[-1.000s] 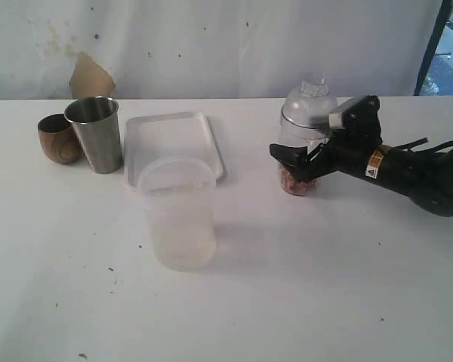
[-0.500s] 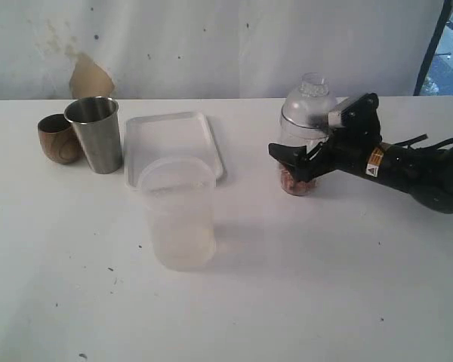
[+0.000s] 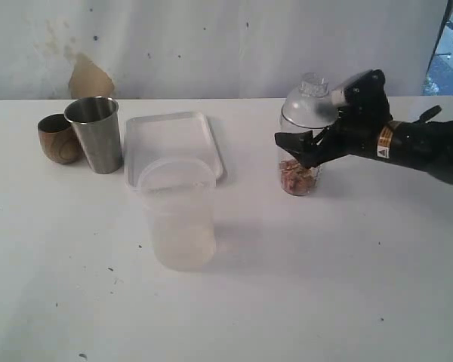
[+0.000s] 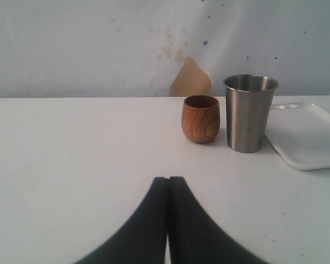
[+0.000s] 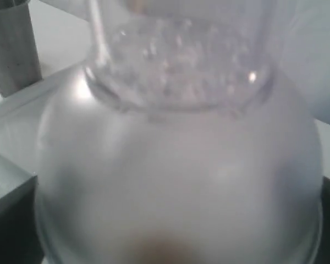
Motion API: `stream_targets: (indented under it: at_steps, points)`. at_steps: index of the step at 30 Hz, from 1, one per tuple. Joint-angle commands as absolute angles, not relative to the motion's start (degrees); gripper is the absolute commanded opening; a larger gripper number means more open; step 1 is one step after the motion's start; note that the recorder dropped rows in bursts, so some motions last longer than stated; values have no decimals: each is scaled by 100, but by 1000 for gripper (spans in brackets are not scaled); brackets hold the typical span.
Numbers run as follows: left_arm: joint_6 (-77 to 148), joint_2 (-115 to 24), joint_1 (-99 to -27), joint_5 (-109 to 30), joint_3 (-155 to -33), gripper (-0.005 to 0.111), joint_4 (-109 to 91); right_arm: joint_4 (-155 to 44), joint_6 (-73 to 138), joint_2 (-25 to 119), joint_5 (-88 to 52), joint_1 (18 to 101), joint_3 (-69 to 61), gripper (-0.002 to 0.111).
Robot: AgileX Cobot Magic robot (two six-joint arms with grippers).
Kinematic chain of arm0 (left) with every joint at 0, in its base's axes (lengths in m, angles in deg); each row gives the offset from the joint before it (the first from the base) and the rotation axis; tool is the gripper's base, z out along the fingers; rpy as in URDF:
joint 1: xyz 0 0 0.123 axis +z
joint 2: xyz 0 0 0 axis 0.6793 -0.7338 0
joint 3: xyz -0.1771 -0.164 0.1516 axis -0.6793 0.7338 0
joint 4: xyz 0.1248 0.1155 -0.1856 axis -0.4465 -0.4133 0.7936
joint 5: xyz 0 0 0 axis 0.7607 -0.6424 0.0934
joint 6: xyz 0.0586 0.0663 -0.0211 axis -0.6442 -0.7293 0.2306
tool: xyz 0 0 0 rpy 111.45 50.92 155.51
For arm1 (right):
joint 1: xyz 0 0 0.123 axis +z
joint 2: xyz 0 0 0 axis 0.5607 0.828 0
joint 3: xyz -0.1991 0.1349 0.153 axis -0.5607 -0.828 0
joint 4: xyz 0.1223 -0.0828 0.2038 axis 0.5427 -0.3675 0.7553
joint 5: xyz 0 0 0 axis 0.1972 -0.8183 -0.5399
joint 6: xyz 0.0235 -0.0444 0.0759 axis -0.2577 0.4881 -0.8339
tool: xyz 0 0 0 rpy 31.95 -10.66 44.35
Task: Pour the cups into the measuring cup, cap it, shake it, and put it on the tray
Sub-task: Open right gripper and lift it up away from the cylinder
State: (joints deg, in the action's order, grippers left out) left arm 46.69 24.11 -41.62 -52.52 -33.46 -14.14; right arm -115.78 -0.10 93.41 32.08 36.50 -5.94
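**Raising the open right jaws around the capped measuring cup.** The measuring cup (image 3: 299,175) is closed by its domed cap (image 3: 308,105) and holds a brownish charge at its base. It stands upright on the bench (image 3: 325,264), well apart from the tray (image 3: 174,124), on the side of the tray opposite the steel tumbler (image 3: 95,134) and the wooden cup (image 3: 58,138).

The right end effector (image 3: 293,147) is spread wide, with one jaw to each side of the cup just below the cap. Whether the pads touch the wall cannot be told. The left end effector (image 4: 168,220) is closed on nothing and faces the two cups beside the tray. A frosted tumbler (image 3: 178,215) stands at the tray's near edge.

Judged step: secure the cup for shaking, then transfer it to the tray.
- Centre the jaws on the straight cylinder, not on the dome, where a grip would likely slip.
- Close squarely, so that the tall, narrow cup does not tip.
- Lift clear of the bench before shaking, with the cap fully seated.
- On the way to the tray, pass above or behind the frosted tumbler.
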Motion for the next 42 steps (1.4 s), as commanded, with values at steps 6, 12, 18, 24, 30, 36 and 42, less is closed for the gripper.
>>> stream_targets:
  at_steps: [6,12,18,24,30,36,42]
  points:
    - [4659,2434,-4183,-5237,-3319,0,-1418,-11691,-330,8703,3064,3633,-612,105]
    - [4659,2434,-4183,-5237,-3319,0,-1418,-11691,-314,7972,2522,3633,-612,105]
    - [4659,2434,-4183,-5237,-3319,0,-1418,-11691,-1045,7064,2435,3633,-612,105]
    - [4659,2434,-4183,-5237,-3319,0,-1418,-11691,-1968,6091,1079,3690,-591,101]
    - [4659,2434,-4183,-5237,-3319,0,-1418,-11667,-2491,5237,-988,3977,-596,74]
    - [4659,2434,-4183,-5237,-3319,0,-1418,-11667,-3562,4872,-1421,4214,-762,26]
    - [4659,2434,-4183,-5237,-3319,0,-1418,-13016,-3914,4964,275,4214,-997,0]
